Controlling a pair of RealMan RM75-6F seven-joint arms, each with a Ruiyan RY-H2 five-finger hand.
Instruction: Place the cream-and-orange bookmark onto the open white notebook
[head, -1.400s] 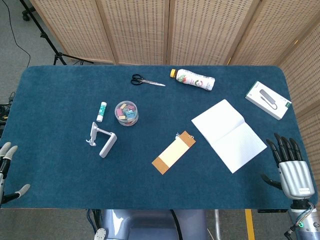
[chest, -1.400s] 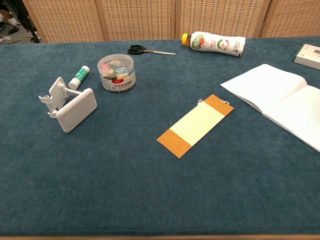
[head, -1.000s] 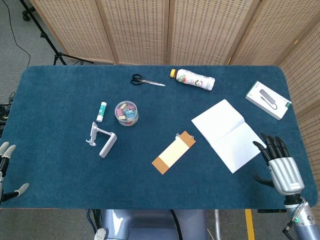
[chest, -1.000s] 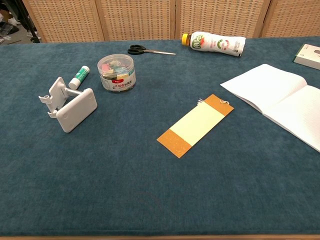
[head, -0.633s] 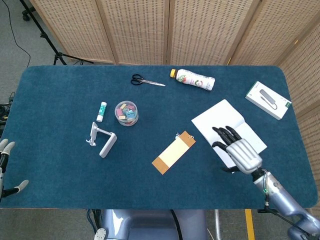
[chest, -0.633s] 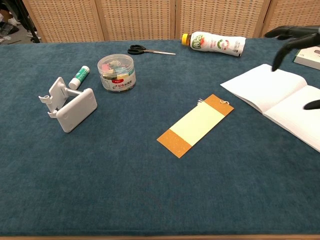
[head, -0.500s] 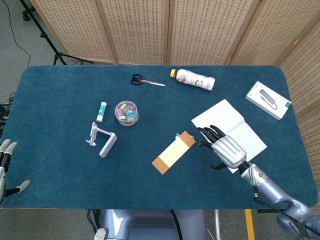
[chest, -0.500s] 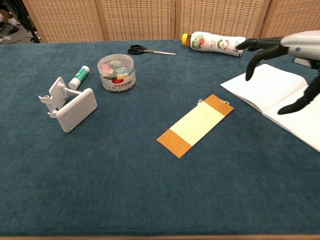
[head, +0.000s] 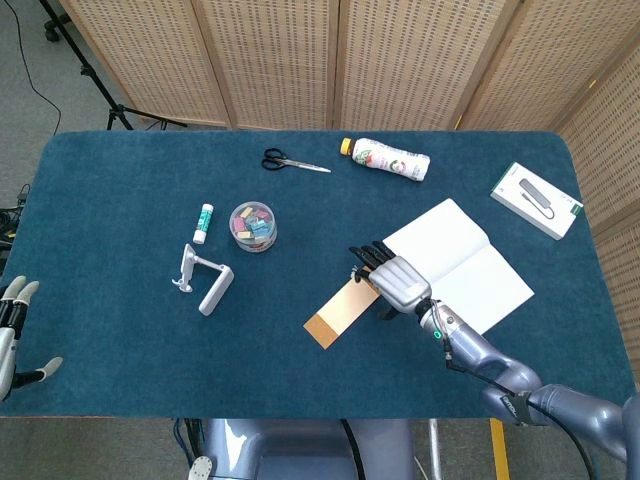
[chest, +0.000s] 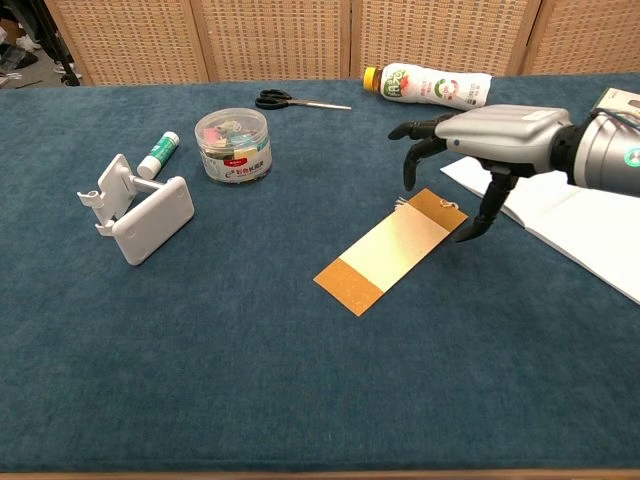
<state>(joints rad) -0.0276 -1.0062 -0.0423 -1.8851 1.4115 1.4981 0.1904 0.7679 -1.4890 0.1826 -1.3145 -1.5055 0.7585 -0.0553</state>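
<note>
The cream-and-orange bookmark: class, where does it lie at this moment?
In the chest view the cream-and-orange bookmark lies flat on the blue table near its middle, left of the open white notebook, its far end under the right hand.

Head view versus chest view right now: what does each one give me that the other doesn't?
Only the head view shows the left robot hand at the table's near left edge, and the whole white notebook. Only the chest view shows from the side that the right robot hand hangs open above the cream-and-orange bookmark, fingers pointing left, thumb down. Both show the scissors, the bottle and the phone stand.
</note>
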